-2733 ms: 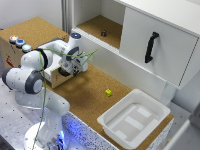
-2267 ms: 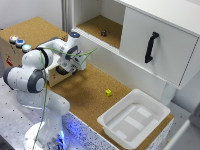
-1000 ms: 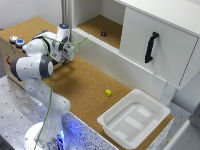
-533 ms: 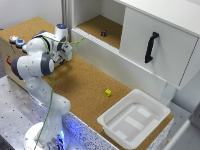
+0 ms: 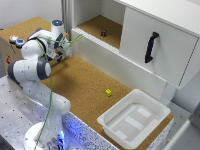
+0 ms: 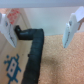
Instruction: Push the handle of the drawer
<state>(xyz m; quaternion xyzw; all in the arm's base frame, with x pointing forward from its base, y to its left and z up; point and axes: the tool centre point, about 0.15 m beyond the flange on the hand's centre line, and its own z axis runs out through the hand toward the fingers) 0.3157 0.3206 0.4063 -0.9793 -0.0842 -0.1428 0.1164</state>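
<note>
Exterior view: a cork-covered table (image 5: 85,95) carries the scene. At the exterior view's right stands a white cabinet, its large door (image 5: 157,47) bearing a long black bar handle (image 5: 151,47); beside the door an open compartment with a cork floor holds a small dark object (image 5: 103,33). The white Franka arm (image 5: 32,70) rises from its base at the lower part of the exterior view's left and bends toward the far left corner of the table. A white plastic tub (image 5: 132,119) sits at the near right corner. A brown cork-topped box (image 5: 12,47) occupies the far left, with round coloured buttons (image 5: 16,40) on its top. A small yellow cube (image 5: 108,92) lies on the cork, near the tub and well apart from the arm.

The gripper (image 5: 61,49) sits just beside the box; the arm's body hides the drawer front and its handle in this view, so contact cannot be judged there.

Wrist view: the two pale fingers (image 6: 72,29) stand spread wide apart, with nothing between them. The drawer's black handle stands out over the cork-coloured surface below the gap. A pale panel with a blue printed figure (image 6: 11,65) appears beside one finger.
</note>
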